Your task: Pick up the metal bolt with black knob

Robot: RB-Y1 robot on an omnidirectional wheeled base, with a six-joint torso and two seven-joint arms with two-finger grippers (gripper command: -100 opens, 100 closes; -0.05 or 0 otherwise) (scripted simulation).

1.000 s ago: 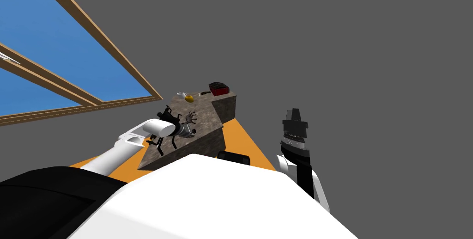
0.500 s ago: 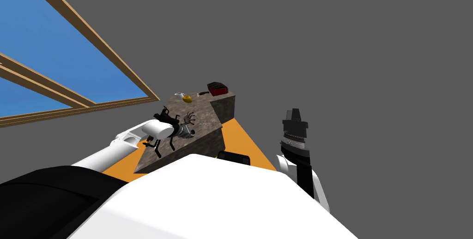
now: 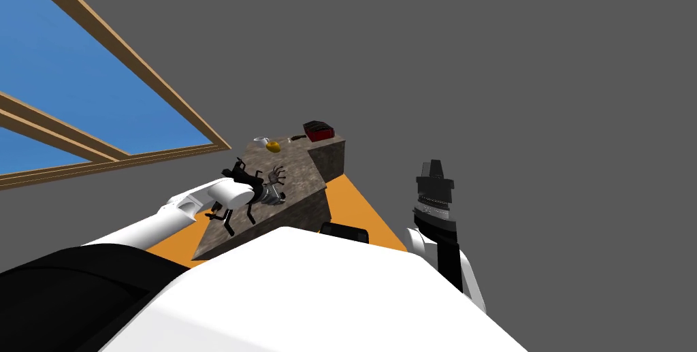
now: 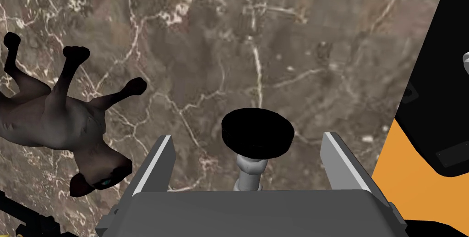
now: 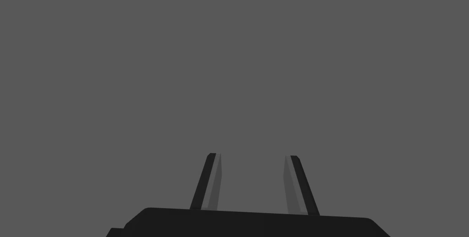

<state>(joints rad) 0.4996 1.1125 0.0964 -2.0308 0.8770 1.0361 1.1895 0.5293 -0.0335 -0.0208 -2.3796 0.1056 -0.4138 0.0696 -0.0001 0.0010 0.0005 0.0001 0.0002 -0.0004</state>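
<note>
Left jaws wide open and empty, the bolt (image 4: 256, 134) between them untouched on the marbled table (image 4: 284, 41); closing on its round black knob may let it slip out toward the cat figurine (image 4: 59, 115).

Bolt with black knob (image 4: 256, 133): 1.
Cat figure (image 4: 59, 115): 1.
Marble-patterned counter (image 3: 303, 164): 1.
Red box (image 3: 318, 130): 1.
Yellow object (image 3: 273, 145): 1.
White cup (image 3: 261, 140): 1.
Small dark item (image 3: 297, 138): 1, kind unclear.
Window (image 3: 68, 96): 1.
Grippers: 2, left gripper (image 4: 248, 136) and right gripper (image 5: 251, 155), 2 fingers each.
</note>
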